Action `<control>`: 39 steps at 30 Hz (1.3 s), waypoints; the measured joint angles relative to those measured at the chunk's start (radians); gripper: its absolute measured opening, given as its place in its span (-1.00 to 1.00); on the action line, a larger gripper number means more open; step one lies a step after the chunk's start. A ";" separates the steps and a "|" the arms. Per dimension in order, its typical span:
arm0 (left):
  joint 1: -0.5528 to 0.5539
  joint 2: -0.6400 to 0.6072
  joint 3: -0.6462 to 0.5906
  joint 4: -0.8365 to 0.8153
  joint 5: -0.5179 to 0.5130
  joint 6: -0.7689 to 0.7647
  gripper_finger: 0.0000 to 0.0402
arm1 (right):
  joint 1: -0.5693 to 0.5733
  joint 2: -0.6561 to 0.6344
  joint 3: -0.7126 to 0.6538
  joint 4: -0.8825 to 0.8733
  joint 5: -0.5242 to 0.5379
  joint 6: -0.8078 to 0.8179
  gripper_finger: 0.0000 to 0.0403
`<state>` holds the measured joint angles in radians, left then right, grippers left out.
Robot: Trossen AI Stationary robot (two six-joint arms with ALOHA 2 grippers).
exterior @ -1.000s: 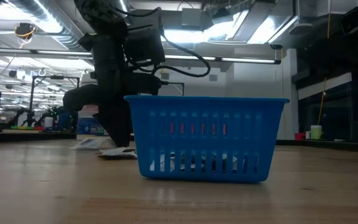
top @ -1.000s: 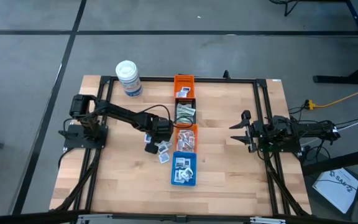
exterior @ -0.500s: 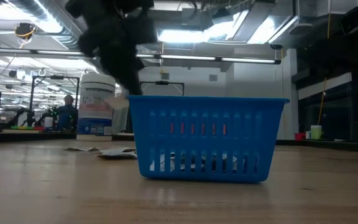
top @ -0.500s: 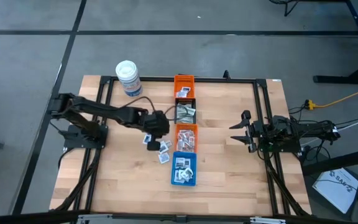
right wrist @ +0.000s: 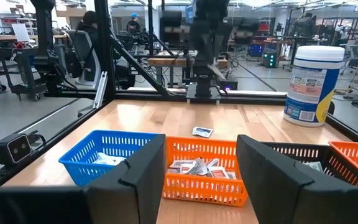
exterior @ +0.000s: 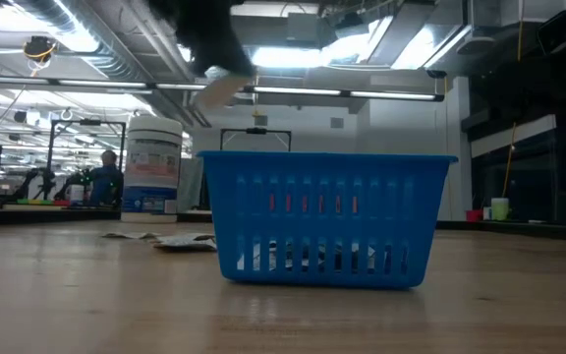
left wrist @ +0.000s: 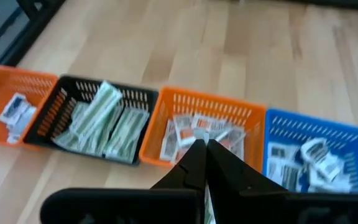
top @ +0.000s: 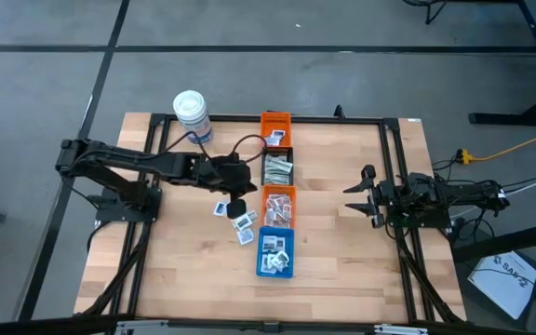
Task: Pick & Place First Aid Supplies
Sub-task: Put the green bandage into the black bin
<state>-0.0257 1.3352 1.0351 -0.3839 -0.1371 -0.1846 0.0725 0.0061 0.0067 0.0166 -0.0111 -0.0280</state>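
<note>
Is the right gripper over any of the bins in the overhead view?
No. The right gripper sits open at the table's right side, well apart from the row of bins, whose nearest is the orange bin.

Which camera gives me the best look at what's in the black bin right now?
The left wrist view: the black bin is seen from above, beige-green strips plainly inside. The high view shows it small, the right wrist view only a bit of its contents, and the low view not at all.

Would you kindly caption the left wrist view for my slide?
Shut left gripper above a row of bins: orange, black, orange, blue, all holding first aid supplies.
</note>
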 joint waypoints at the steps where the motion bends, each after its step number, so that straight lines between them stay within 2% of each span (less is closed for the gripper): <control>1: 0.000 0.006 0.021 -0.008 0.000 -0.003 -0.99 | 0.000 0.000 0.000 0.000 0.000 0.000 -0.03; 13: 0.051 0.156 0.303 -0.187 0.011 -0.015 -0.99 | 0.000 0.000 0.000 0.000 0.000 0.000 -0.03; 18: 0.069 0.258 0.401 -0.191 0.055 -0.006 -0.99 | 0.000 0.000 0.000 0.000 0.000 0.000 -0.03; 23: 0.073 0.361 0.487 -0.189 0.056 0.069 -0.99 | 0.000 0.000 0.000 0.000 0.000 0.000 -0.03; 31: 0.106 0.474 0.570 -0.187 0.053 0.102 -0.99 | 0.000 0.000 0.000 0.000 0.000 0.000 -0.03; 36: 0.161 0.537 0.574 -0.166 0.057 0.097 -0.99 | 0.000 0.000 0.000 0.000 0.000 0.000 -0.03; 39: 0.198 0.576 0.573 -0.163 0.093 0.061 -0.98 | 0.000 0.000 0.000 0.000 0.000 0.000 -0.03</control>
<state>0.1720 1.9108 1.6081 -0.5470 -0.0443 -0.1239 0.0726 0.0063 0.0070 0.0163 -0.0113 -0.0280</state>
